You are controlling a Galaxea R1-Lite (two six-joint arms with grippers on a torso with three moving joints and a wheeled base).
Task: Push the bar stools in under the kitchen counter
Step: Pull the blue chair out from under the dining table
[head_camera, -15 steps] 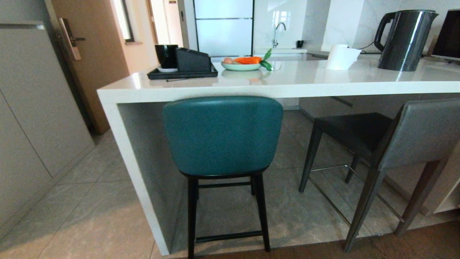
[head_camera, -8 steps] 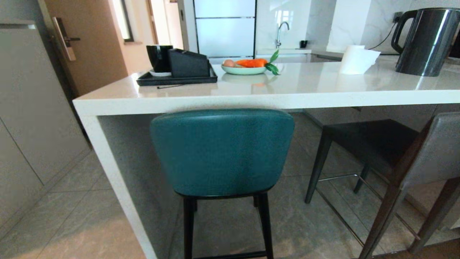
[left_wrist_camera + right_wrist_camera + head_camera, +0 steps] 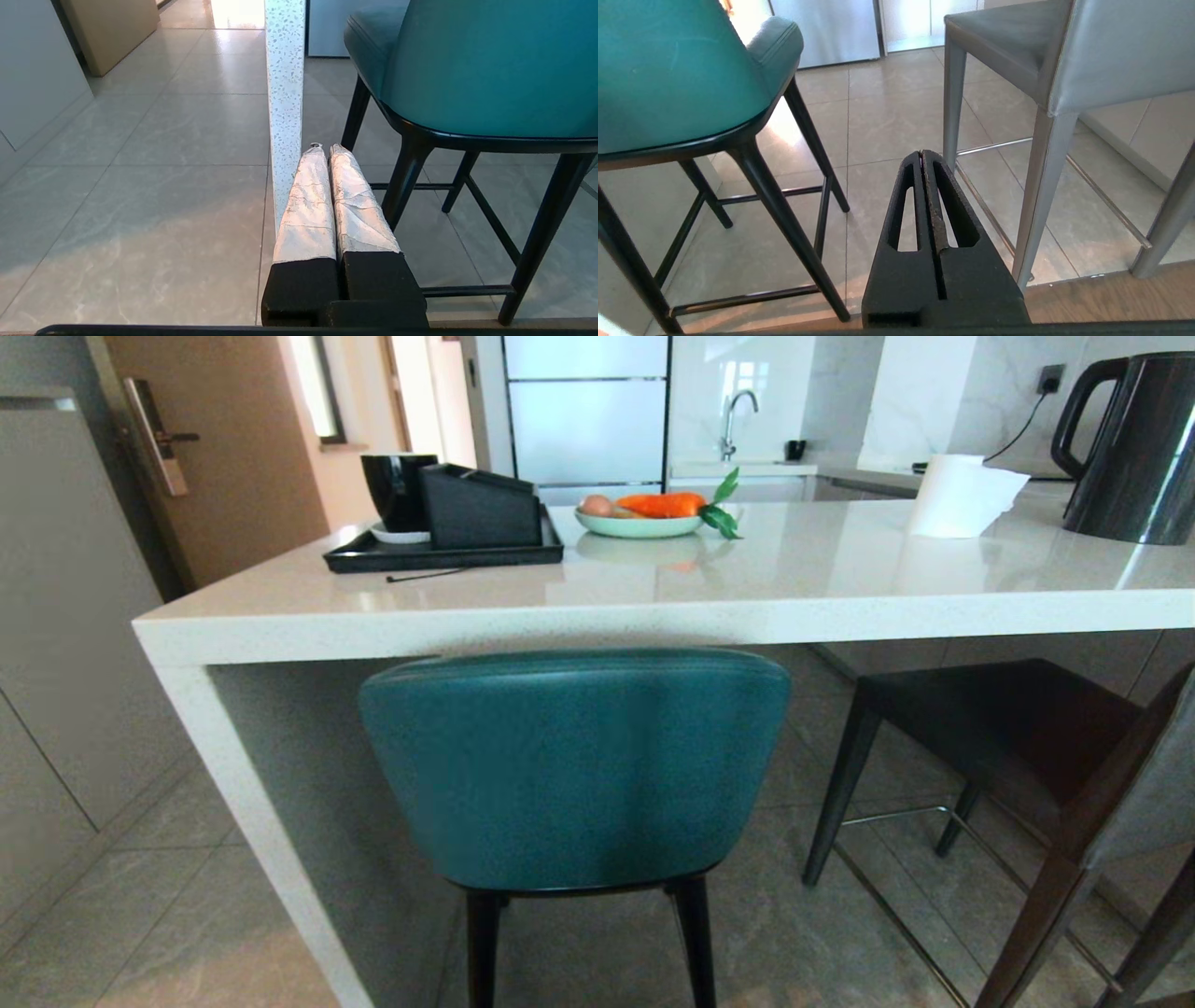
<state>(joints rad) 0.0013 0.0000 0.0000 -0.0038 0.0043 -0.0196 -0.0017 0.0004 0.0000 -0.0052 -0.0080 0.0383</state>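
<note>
Head view first: the kitchen counter (image 3: 653,607) runs across the frame, a glossy white speckled stone slab with a thick edge and a white slab side panel on the left. Tucked against that edge sits the teal stool (image 3: 574,765), rounded leather back, thin black legs, its back just below the slab's lip. To the right stands the grey stool (image 3: 1027,747), dark flat seat partly under the counter, its back cut off at the frame's edge. On top: a black tray (image 3: 439,553) carrying a black cup and a black box, a pale green plate (image 3: 639,523) with a carrot and an egg, a white paper roll (image 3: 962,495), and a dark shiny kettle (image 3: 1134,448). Neither arm shows here.

Left wrist view: the left gripper (image 3: 325,150) points level well above the tiled floor, its 2 fingers wrapped in crinkled white tape and pressed together, empty, close by the speckled side panel, with the teal stool's black legs just beside it.

Right wrist view: the right gripper (image 3: 922,154), 2 black slotted fingers pressed together and holding nothing, sits between the teal stool and the grey stool's thick grey legs, touching neither.
</note>
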